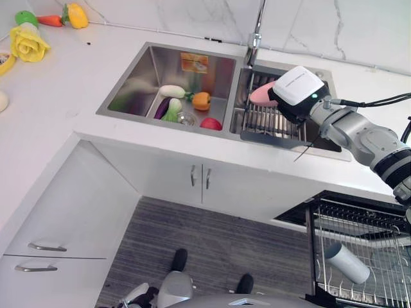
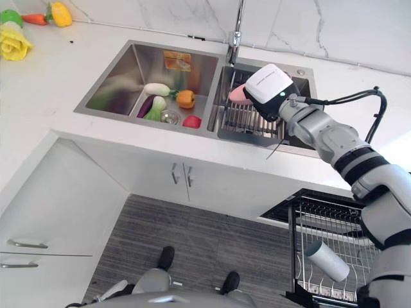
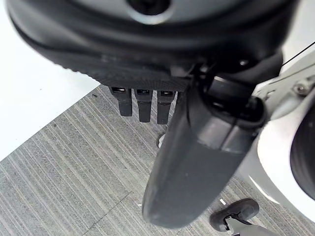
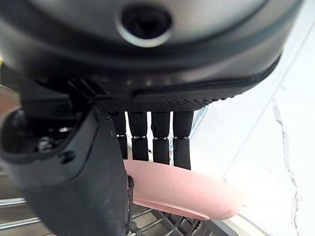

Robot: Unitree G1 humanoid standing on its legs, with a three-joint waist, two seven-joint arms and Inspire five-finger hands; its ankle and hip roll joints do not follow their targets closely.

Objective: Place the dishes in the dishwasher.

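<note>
The right hand [image 4: 74, 172] is reached over the steel sink's right basin [image 1: 257, 74], its fingers [image 4: 157, 137] and thumb closed on a pink rounded plate [image 4: 187, 191] above the wire drying rack [image 1: 270, 119], while a white cup [image 1: 347, 262] lies in the open dishwasher's wire rack [image 1: 385, 224].

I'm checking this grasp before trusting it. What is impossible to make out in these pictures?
- Pink plate: the right robot hand covers its near part in the right wrist view, so thumb contact is unclear.
- Dishwasher rack: cut off by the left eye view's edge.
- Grey cup: too small to tell whether anything is inside.
- Left robot hand: one fingertip is hidden by its own thumb.
</note>
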